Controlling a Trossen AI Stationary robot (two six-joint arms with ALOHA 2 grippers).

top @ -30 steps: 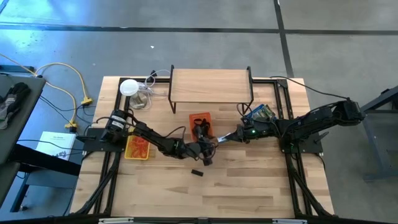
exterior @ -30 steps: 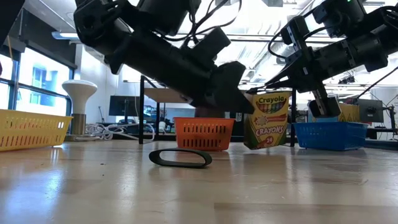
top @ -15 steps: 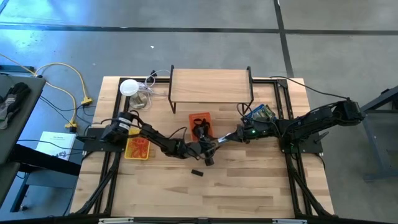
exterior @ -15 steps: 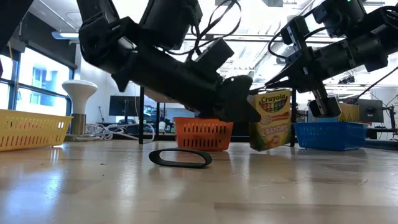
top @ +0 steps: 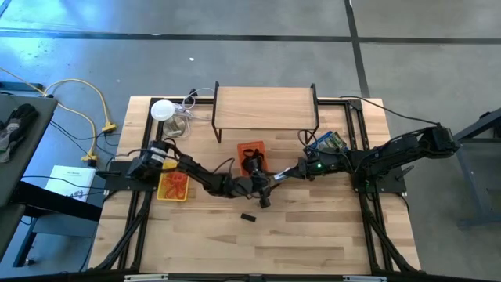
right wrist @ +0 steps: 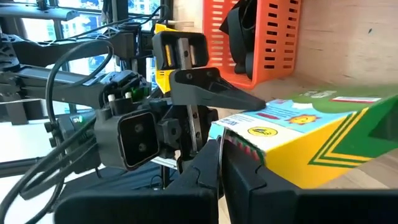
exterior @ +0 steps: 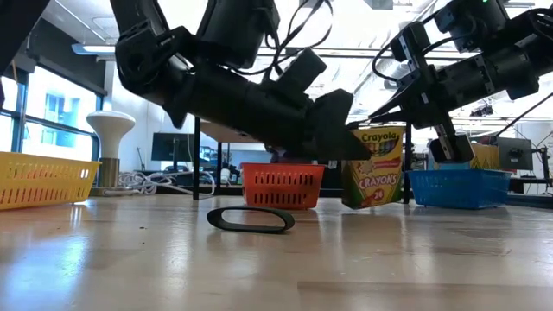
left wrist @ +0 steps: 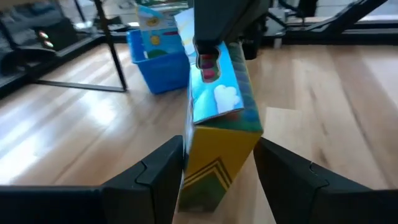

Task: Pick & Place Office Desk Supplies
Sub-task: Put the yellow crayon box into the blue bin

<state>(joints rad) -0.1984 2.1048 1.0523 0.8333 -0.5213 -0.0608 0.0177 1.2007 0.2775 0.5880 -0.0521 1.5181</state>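
Observation:
A yellow-and-green crayon box [exterior: 376, 168] hangs upright between both grippers, just in front of the orange tray [top: 252, 151]. My left gripper [left wrist: 221, 180] reaches in from the table's left, with a finger on either side of the box's lower half. My right gripper [right wrist: 219, 171] comes from the table's right and is shut on the box's top. A flat black loop [exterior: 251, 219] lies on the table nearer the front edge, touched by nothing. Black pieces fill the orange tray, and red-orange pieces lie in the yellow tray [top: 173, 186]. My left gripper holds the crayon box's lower body [left wrist: 214, 168] between its two fingers [left wrist: 163, 175], coming in level from the table's left. The box stands upright in the hold, its base a little above the table. My right gripper pinches the box's top edge [right wrist: 239, 142] between its shut fingers, coming slantwise from the table's right and above. The box hangs below these fingers.
A blue tray [top: 327, 143] with more crayon boxes sits near the right arm. A wooden shelf on black legs [top: 266, 108] stands at the far side, and a white lamp with cables [top: 163, 110] is at the far left. Bare wood lies along the near edge.
My left gripper has moved in toward the crayon box and now has a finger on each side of it. The box has stayed upright. My right gripper has kept its hold on the top.

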